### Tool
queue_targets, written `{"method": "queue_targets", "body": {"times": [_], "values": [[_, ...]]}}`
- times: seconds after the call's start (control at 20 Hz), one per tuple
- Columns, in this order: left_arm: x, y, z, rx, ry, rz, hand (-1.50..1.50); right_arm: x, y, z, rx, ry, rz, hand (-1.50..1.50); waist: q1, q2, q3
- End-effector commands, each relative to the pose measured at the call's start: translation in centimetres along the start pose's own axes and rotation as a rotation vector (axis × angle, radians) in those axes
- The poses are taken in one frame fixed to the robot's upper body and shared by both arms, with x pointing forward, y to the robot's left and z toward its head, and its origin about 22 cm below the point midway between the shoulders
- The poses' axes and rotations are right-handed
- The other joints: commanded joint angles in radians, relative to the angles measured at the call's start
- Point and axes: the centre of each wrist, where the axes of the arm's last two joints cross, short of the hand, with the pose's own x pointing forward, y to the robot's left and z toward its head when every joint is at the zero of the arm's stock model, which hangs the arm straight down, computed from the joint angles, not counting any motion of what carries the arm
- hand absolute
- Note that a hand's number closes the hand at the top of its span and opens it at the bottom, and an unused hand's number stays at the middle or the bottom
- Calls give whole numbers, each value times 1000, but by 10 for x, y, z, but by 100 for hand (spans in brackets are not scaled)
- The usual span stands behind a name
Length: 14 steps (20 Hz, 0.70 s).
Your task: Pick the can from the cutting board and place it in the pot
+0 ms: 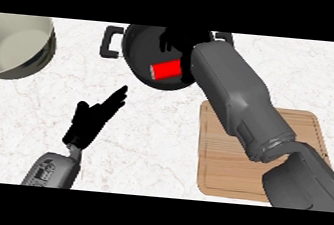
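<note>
From my seat I see the right hand (177, 41) stretched out over the black pot (141, 64) at the far side of the bench (152, 143), its grey forearm running diagonally up from the lower right and covering much of the pot's right half. The hand is black against the black pot, so I can barely pick out its fingers; they seem to hang above and beside the red can (166, 70), but I cannot tell whether they are curled round it or spread clear of it. The can lies inside the pot, just left of the forearm, with its right end hidden behind the wrist. I can read no label or writing on it; it shows as plain red. The wooden cutting board (300, 146) sits on the right, partly covered by the same arm. My left hand (91, 118) rests over the bench at lower left, fingers straight and pointing up and to the right, holding nothing. A large pale bowl (13, 41) is cut off by the left edge at the top. The pot's left handle shows clearly; the right one only peeks out beyond the arm.
</note>
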Motion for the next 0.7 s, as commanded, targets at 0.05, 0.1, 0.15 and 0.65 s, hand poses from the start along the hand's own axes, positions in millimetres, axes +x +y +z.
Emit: {"method": "queue_targets", "body": {"times": [0.05,0.1,0.15,0.65], "values": [[5,5,0,2,3,1,0,0,11,-1,-95,-135,-265,-150,-2,-2,3],[-6,-4,0,1,2,14,0,4,1,1,-131,-166,-336,-150,5,1,3],[-2,-5,-3,-5,20,16,0,2,4,1,-198,-192,-421,-150,1,-1,4],[-8,4,4,28,4,11,0,-6,-15,7,-546,-196,-982,-150,-35,-7,3]]}}
